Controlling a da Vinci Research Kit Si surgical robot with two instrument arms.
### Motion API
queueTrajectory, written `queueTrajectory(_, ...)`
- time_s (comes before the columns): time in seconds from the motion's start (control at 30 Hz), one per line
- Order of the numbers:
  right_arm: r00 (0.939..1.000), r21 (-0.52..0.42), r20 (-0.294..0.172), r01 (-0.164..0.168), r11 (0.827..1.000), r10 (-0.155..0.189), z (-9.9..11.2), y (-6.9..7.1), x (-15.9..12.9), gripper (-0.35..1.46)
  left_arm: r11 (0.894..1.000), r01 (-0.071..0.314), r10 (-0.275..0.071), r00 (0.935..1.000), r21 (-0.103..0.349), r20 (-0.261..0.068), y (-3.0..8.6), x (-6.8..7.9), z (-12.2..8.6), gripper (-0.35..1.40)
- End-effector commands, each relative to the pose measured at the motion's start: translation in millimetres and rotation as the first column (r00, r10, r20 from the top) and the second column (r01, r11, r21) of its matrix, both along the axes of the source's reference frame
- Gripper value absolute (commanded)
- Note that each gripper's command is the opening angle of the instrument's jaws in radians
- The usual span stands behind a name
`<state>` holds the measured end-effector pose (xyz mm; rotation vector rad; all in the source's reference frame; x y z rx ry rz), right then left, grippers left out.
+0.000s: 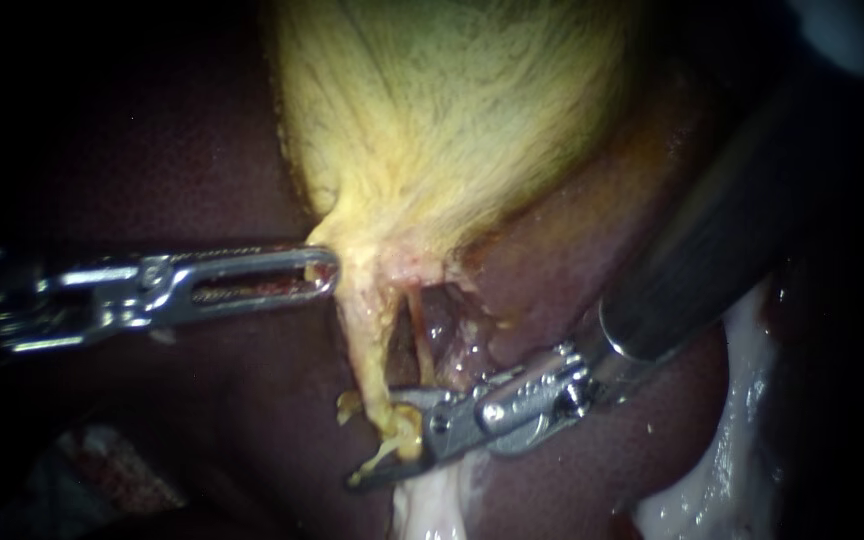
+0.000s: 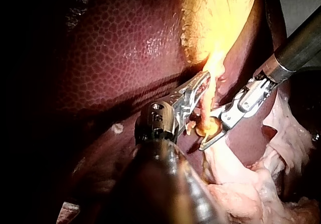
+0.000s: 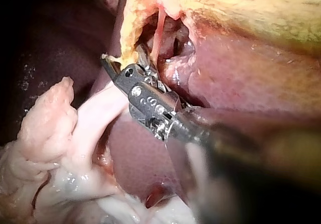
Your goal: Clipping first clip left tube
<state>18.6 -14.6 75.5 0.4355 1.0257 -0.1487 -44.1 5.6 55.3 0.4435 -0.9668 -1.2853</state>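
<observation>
The left tube [image 1: 362, 340] is the thicker, yellow-coated strand that leaves the neck of the gallbladder [image 1: 452, 110] and runs toward me, drifting a little right, with the dark liver [image 2: 115, 58] behind it. Its long axis is therefore far-to-near. That is what matters, because a clip has to cross it square. My right instrument [image 1: 376, 438] comes in from the right and reaches the tube at its near end, almost at right angles to the strand. Its jaws stand apart in a V, and the yellow strand lies in the gap between them, not yet pinched. The left wrist view shows the same: the tube's lumpy lower end sits deep in the mouth of those jaws. My left instrument [image 1: 324, 272] comes in flat from the left and is clenched on the edge of the gallbladder at its neck, just at the tube's far end. I judge it is holding the strand taut. The thinner reddish right tube [image 1: 418, 335] runs just to the right of the left one, with a dark window between them, and ends close behind my right instrument's upper jaw. I cannot tell whether a clip sits in the jaws. The right instrument is the one placed to close, provided only the left tube is inside.
</observation>
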Motion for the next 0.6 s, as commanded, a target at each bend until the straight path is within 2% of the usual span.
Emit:
queueTrajectory(0.03,1.0,-0.002,0.001,-0.009,1.0,0.009,-0.3,0.4,-0.2,0.04,1.0,0.001,-0.001,1.0,0.0,-0.001,0.0,0.0,0.0,-0.35)
queueTrajectory(0.1,0.9987,0.048,0.03,-0.043,0.998,0.042,-1.0,1.2,-0.5,-0.31,1.0,-0.001,0.001,1.0,0.001,0.001,0.0,0.0,-0.1,-0.35)
queueTrajectory(0.13,0.9978,0.069,0.04,-0.055,0.996,0.053,-1.2,1.4,-0.5,-0.35,1.0,-0.002,0.002,1.0,0.001,0.001,0.0,0.0,-0.1,-0.35)
queueTrajectory(0.23,0.9943,0.096,0.069,-0.088,0.991,0.082,-1.3,1.5,-0.6,-0.35,1.0,-0.001,0.001,1.0,0.001,0.001,-0.1,-0.1,-0.1,-0.35)
queueTrajectory(0.6,0.9922,0.104,0.093,-0.092,0.99,0.083,0.0,0.2,-0.6,-0.35,1.0,-0.001,0.001,1.0,0.001,0.001,0.0,-0.2,-0.1,-0.35)
